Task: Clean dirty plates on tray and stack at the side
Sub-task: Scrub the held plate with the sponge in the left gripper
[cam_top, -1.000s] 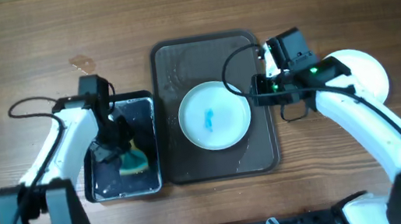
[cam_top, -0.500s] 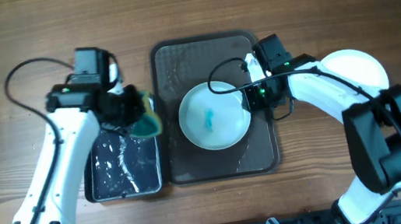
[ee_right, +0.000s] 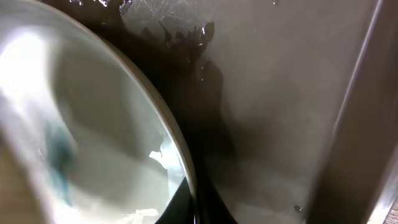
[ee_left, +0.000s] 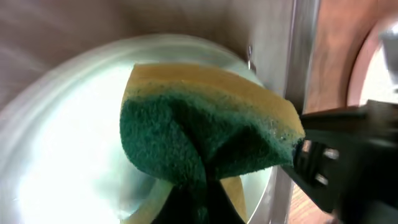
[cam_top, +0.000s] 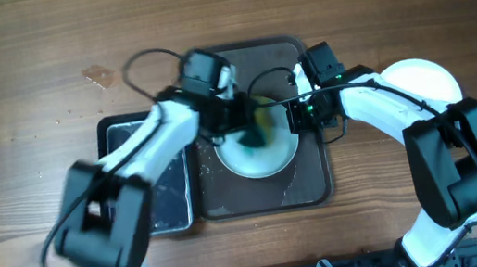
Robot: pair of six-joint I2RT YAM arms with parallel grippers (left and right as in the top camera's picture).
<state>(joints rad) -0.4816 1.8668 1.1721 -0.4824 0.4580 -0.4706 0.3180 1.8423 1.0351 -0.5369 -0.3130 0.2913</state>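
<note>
Scrubbing step in hand, by the look of it. White plate (cam_top: pixel 257 155) in the middle of the tray (cam_top: pixel 314 188), a blue smear (ee_right: pixel 60 155) on its floor in the right wrist view, so not yet clean. Directly over the plate's centre, a green-and-yellow sponge (ee_left: pixel 205 134), green scouring face upward, clamped and creased between the fingers of the left gripper (cam_top: pixel 250 128); impossible to say whether touching the plate's surface or just above it. At the plate's edge nearest the tray's right side, the right gripper (cam_top: pixel 298 118), closed on the rim, one finger inside the lip and one outside, apparently steadying the plate against the rub. Left of the tray and just beside it, a dark water tub (cam_top: pixel 170 205). Well to the right of the tray, a second white plate (cam_top: pixel 433 78) flat on the table, probably the start of the stack. Next move, as a judgement: press the sponge down onto the smear and rub across it with the rim pinched firmly, then carry the plate off the tray's right side onto that other plate.
</note>
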